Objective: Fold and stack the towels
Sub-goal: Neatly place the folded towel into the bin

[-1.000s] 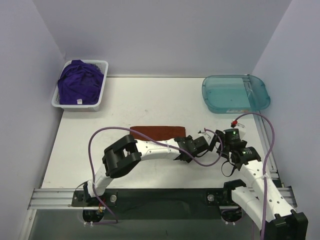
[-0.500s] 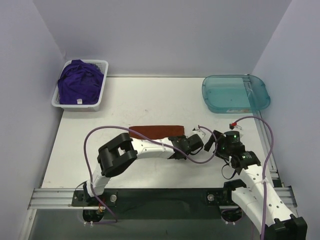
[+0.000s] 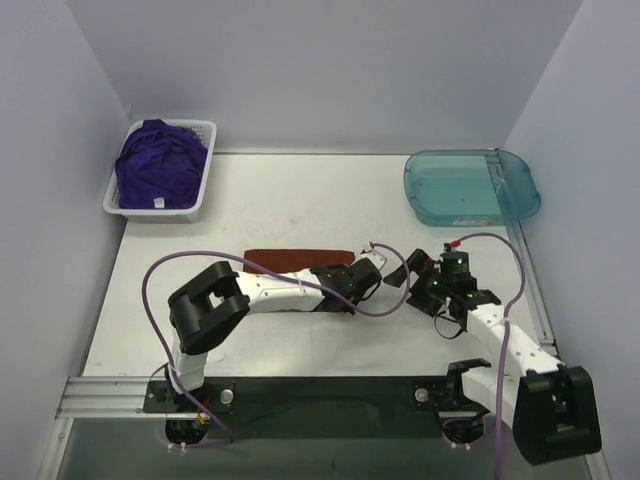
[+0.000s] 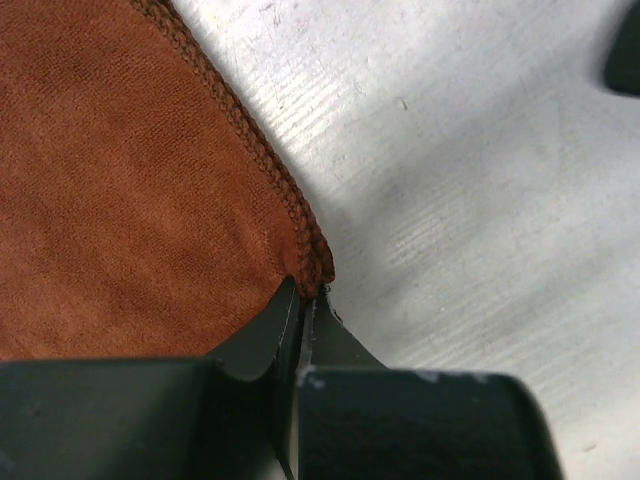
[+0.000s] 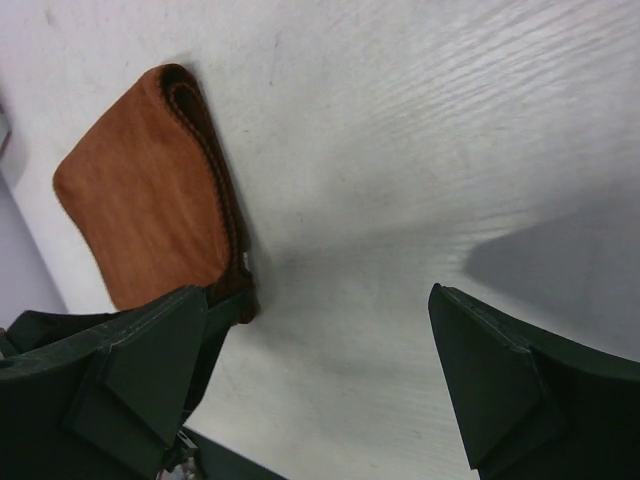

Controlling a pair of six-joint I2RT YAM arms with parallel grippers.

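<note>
Left wrist view: the left gripper (image 4: 305,300) is seen clamped tight, with the stitched corner of the orange towel (image 4: 130,200) nipped between the tips. Whether that corner is lifted off the table (image 4: 480,200) cannot be told from this close.

Right wrist view: the right gripper (image 5: 320,385) is seen spread fully wide with nothing in it, hung over bare table. The towel's end lies just beside one finger. A doubled edge is shown here, so the towel is possibly already folded once. This is not confirmed by the other views.

Top view gives what the wrist cameras miss:
- The orange towel is laid as a long strip at mid-table, near the arms.
- The left arm is stretched along the towel to its right end.
- The right gripper is placed just beside that same end, facing it.
- The jaw state of either gripper is not resolved from this height.
- The purple towels (image 3: 160,165) are heaped in the basket (image 3: 205,128) at the far left corner.
- The tray (image 3: 470,185) is set at the far right, well apart from the basket.

Counts:
- Arms: 2
- Orange towels: 1
- Baskets: 1
- Trays: 1
- Purple towels: a bunched heap, number not separable. One white tag is seen at the heap's near edge.
</note>
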